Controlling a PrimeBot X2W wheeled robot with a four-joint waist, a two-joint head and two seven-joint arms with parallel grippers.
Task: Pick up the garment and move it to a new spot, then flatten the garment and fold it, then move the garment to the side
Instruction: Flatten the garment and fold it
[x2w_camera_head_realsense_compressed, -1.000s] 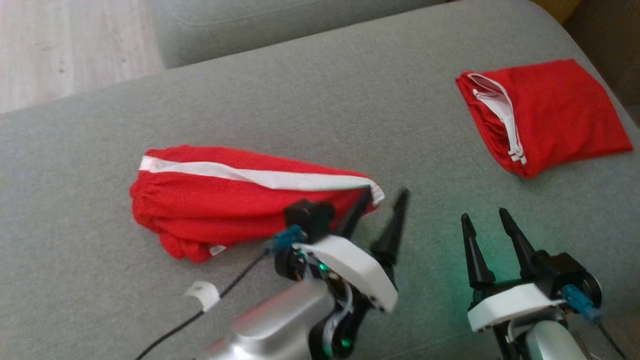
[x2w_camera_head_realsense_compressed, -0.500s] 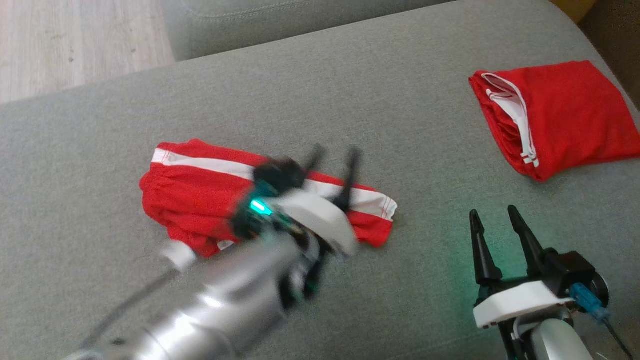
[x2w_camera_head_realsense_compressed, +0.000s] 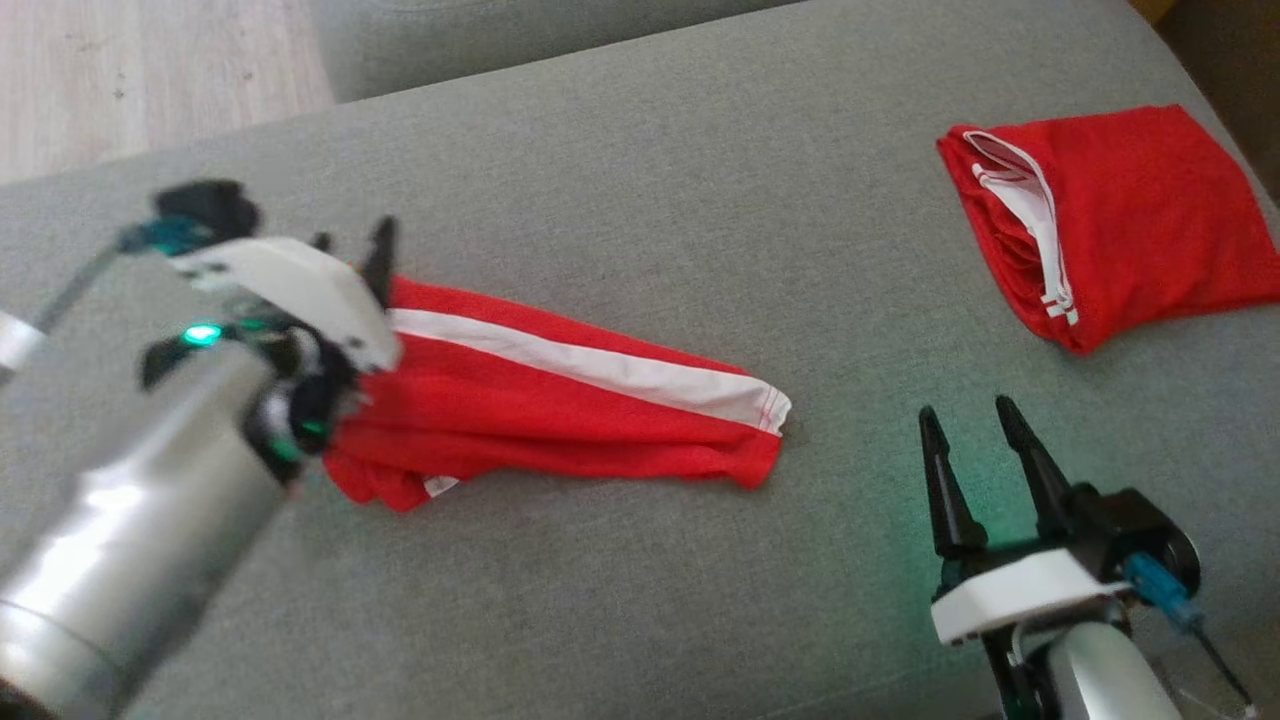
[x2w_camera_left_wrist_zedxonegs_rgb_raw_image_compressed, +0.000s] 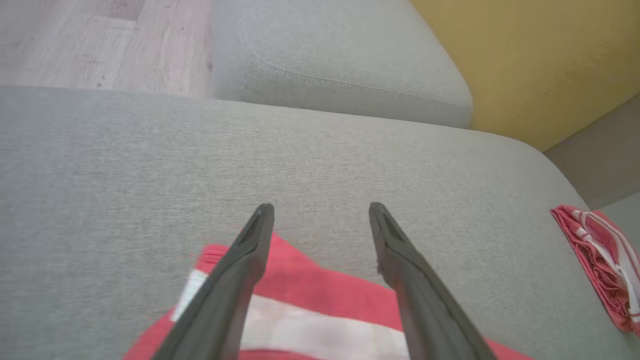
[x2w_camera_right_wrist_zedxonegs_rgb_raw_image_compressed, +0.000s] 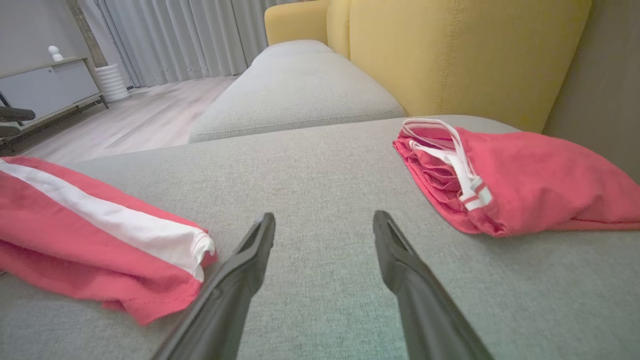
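Red garment (x2w_camera_head_realsense_compressed: 560, 410) with a white stripe, loosely folded, lying left of centre on the grey sofa cushion (x2w_camera_head_realsense_compressed: 650, 180).
Over its far-left end: left pincer (x2w_camera_head_realsense_compressed: 352, 250), spread, nothing between the fingers. At near right: right pincer (x2w_camera_head_realsense_compressed: 967, 412), spread, empty, just off the garment's hem end. Far right: folded red cloth (x2w_camera_head_realsense_compressed: 1130, 220).

right gripper (x2w_camera_right_wrist_zedxonegs_rgb_raw_image_compressed: 324, 216) hovering with fingers spread over grey sofa seat (x2w_camera_right_wrist_zedxonegs_rgb_raw_image_compressed: 310, 165), red white-striped garment (x2w_camera_right_wrist_zedxonegs_rgb_raw_image_compressed: 75, 240) lying toward its left edge, folded red garment (x2w_camera_right_wrist_zedxonegs_rgb_raw_image_compressed: 540, 185) resting along the edge beside yellow backrest (x2w_camera_right_wrist_zedxonegs_rgb_raw_image_compressed: 450, 55)
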